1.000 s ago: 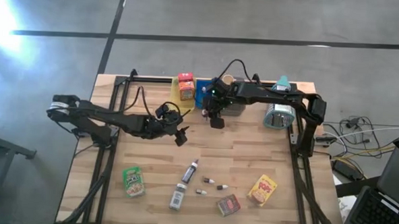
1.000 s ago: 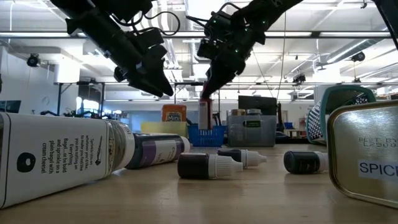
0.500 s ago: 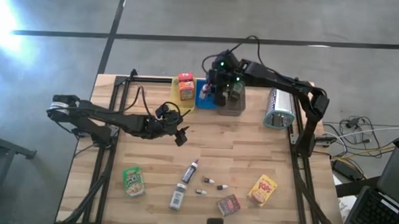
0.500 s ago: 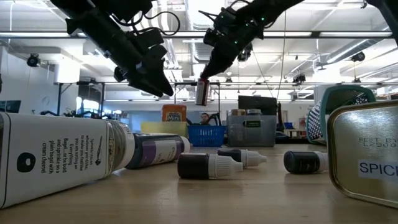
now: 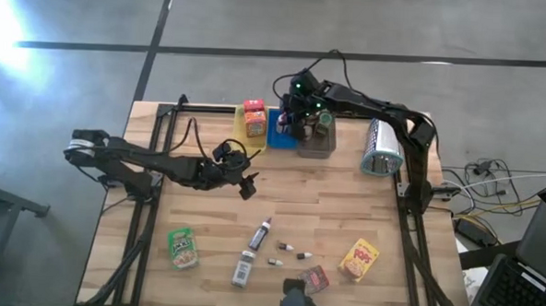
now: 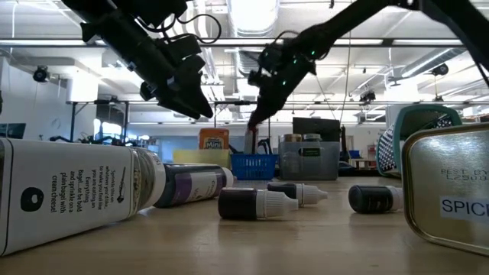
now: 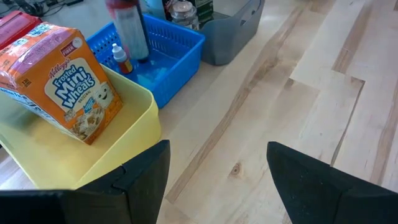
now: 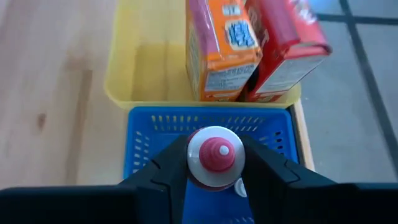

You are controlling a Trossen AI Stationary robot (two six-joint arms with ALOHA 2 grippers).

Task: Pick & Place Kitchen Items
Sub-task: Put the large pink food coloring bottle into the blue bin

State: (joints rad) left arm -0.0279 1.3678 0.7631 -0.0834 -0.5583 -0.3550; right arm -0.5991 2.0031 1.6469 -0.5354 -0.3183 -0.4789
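Observation:
My right gripper (image 8: 211,177) is over the blue basket (image 5: 279,130) at the table's far edge, shut on a slim bottle with a red cap (image 8: 211,154). The left wrist view shows this bottle (image 7: 129,31) upright inside the basket, beside a small white-capped vial (image 7: 122,58). My left gripper (image 5: 247,187) hovers open above the table's middle, touching nothing. Near the front edge lie a green box (image 5: 184,247), two slim bottles (image 5: 260,234) (image 5: 243,267), tiny vials (image 5: 289,250), a small tin (image 5: 313,280) and a yellow pouch (image 5: 359,259). My right gripper pinches the bottle between its two fingers (image 8: 165,171) just below the red cap (image 8: 211,154), coming from above and pointing down. The bottle hangs upright below the fingers, with its lower part (image 7: 138,50) inside the blue basket; whether it touches the basket floor I cannot tell.
A yellow tray (image 5: 252,138) left of the basket holds an orange box (image 5: 254,124) and a red box (image 5: 254,107). A grey bin (image 5: 318,141) with jars stands right of the basket. A teal-rimmed mesh container (image 5: 382,156) lies near the right edge. Bare wood spans the middle.
My right gripper carried the bottle from in front of the basket toward the table's far edge, lifting it, then lowered it into the blue basket. It stayed shut on the bottle, which stayed upright.

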